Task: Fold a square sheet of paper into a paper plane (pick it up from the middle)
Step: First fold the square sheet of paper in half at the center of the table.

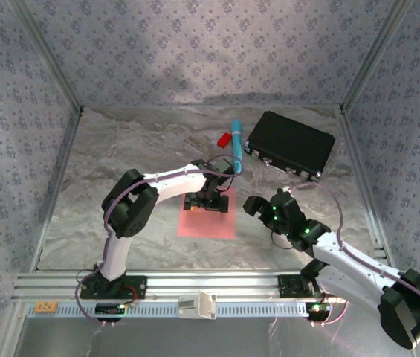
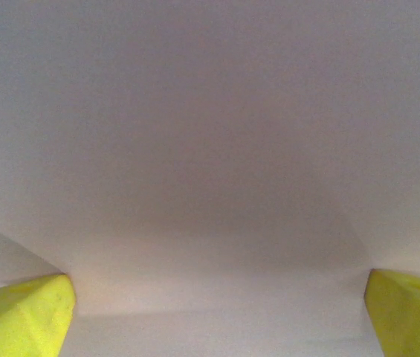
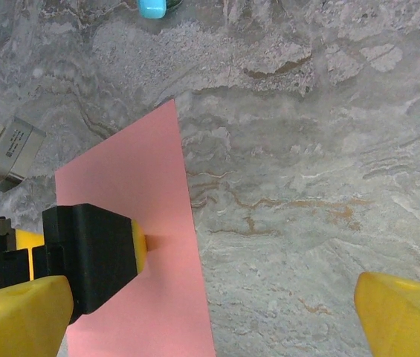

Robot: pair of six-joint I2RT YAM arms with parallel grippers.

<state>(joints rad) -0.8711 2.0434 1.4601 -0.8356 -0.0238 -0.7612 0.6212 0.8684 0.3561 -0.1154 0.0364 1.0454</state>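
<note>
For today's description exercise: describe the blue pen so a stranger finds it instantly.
Find the black case on the table, far right. Just left of it lies the blue pen, a slim light-blue stick; the small red piece beside it is stubbier.

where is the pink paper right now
In the top view the square sheet of paper lies flat mid-table under the left gripper, the right gripper off its right edge.
</note>
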